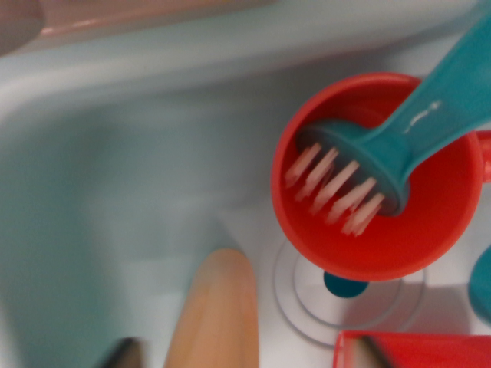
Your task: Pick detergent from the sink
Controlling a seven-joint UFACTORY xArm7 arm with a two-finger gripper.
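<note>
An orange-tan, rounded, elongated object (216, 310), blurred and likely the detergent bottle, rises from the bottom edge of the wrist view, over the pale sink floor (138, 230). My gripper (247, 354) is open. Only the dark tips of its fingers (125, 354) show, at the bottom edge on either side of the bottle. The left tip is close to the bottle. The right tip is farther off, in front of a red object. Neither finger visibly touches the bottle.
A red cup (430, 230) holding a teal brush (430, 115) with pale bristles stands at the right, over the round drain with its teal plug (345, 286). A red object (430, 351) fills the bottom right corner. The sink's rim (230, 46) runs along the top.
</note>
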